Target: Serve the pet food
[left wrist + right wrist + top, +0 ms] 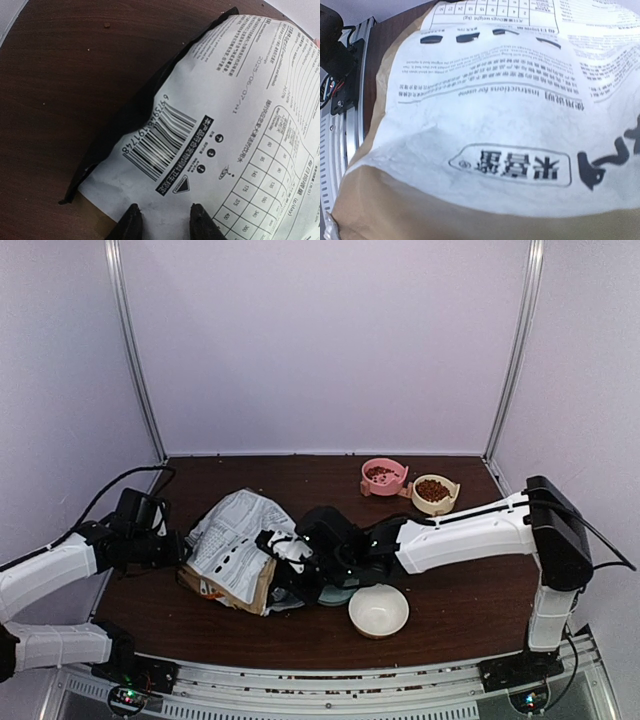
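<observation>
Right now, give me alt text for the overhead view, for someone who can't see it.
The left arm and right arm meet at a crumpled pet-food bag lying on a wooden table. An empty white bowl sits near the front edge; a pink bowl and a cream bowl of kibble sit at the back, just right of centre.

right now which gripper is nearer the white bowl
Right. The right gripper is at the edge of the bag beside the white bowl, just left of it. The left gripper is at the bag's opposite edge, farther left.
</observation>
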Available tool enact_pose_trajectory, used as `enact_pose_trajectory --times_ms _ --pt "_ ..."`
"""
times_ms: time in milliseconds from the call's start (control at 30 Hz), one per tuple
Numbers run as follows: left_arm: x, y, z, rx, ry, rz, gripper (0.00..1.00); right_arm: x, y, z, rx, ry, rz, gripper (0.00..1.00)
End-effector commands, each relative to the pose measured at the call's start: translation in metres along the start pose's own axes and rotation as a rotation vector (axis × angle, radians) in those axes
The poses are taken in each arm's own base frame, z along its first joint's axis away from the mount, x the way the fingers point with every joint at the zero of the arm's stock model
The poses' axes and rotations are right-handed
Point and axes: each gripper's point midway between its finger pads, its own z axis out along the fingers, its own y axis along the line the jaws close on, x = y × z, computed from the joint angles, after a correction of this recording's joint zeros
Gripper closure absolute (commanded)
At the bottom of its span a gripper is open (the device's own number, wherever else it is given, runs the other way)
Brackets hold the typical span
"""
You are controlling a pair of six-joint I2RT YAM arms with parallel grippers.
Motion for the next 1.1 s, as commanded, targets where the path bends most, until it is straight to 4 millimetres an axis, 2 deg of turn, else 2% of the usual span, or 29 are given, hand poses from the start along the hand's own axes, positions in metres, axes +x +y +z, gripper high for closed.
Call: enact_pose_trajectory --times_ms 0,167,267,333,433,533,700,867,1067 --pt "0.02 0.002 0.003 0.025 0.057 -0.003 0.66 -0.026 0.0 0.025 0.02 -0.112 -0.022 1.0" --pt "0.021 -0.001 0.001 0.049 0.057 -0.007 0.66 -0.065 0.001 0.041 0.016 -0.224 -0.064 1.0" --pt "0.018 -0.004 -0.004 0.059 0.045 -0.009 0.65 -0.083 0.002 0.039 0.015 -0.303 -0.086 1.0" --pt "0.014 -0.005 -0.009 0.064 0.034 -0.007 0.63 -0.094 0.005 0.03 0.004 -0.356 -0.105 1.0" --pt "0.004 -0.01 -0.019 0.07 0.016 0.013 0.58 -0.113 0.01 0.003 -0.017 -0.477 -0.111 1.0" --pt "-0.011 -0.018 -0.034 0.086 -0.014 0.036 0.52 -0.122 0.014 -0.021 -0.029 -0.561 -0.106 1.0" --pt "-0.035 -0.036 -0.058 0.148 -0.07 0.08 0.42 -0.125 0.014 -0.056 -0.025 -0.655 -0.091 1.0" --pt "-0.048 -0.057 -0.079 0.229 -0.099 0.13 0.42 -0.115 0.01 -0.086 0.005 -0.713 -0.087 1.0" --pt "-0.055 -0.077 -0.097 0.254 -0.101 0.18 0.4 -0.093 0.007 -0.104 0.031 -0.723 -0.09 1.0"
